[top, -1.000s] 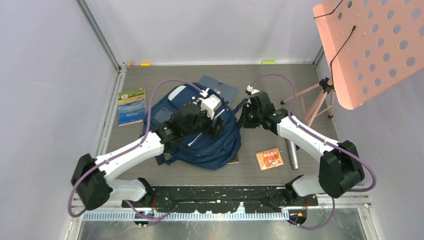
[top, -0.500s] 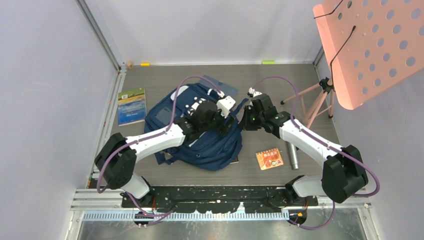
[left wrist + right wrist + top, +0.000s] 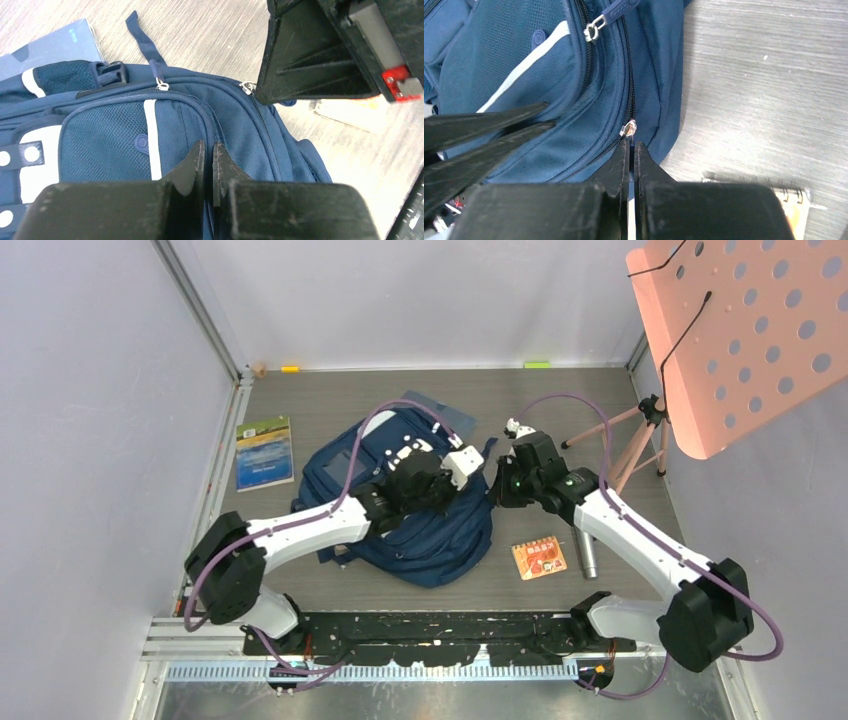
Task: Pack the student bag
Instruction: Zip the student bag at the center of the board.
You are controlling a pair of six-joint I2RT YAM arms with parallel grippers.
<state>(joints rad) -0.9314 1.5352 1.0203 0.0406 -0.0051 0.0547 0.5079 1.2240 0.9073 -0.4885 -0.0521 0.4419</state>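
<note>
- student bag [image 3: 440,540] directly under both grippers, zips look closed, contents not visible
- left gripper [image 3: 205,148] closed, tips on bag fabric; pinch unclear
- right gripper [image 3: 629,146] closed just behind zip slider [image 3: 628,129]; grip hidden

The left gripper [image 3: 206,150] has swung right across the bag [image 3: 440,540] and closed, fingertips on the fabric; the right gripper [image 3: 630,147] and the bag's right edge shifted slightly right

Navy student bag [image 3: 440,540] lies flat mid-table; zippers closed.
</note>
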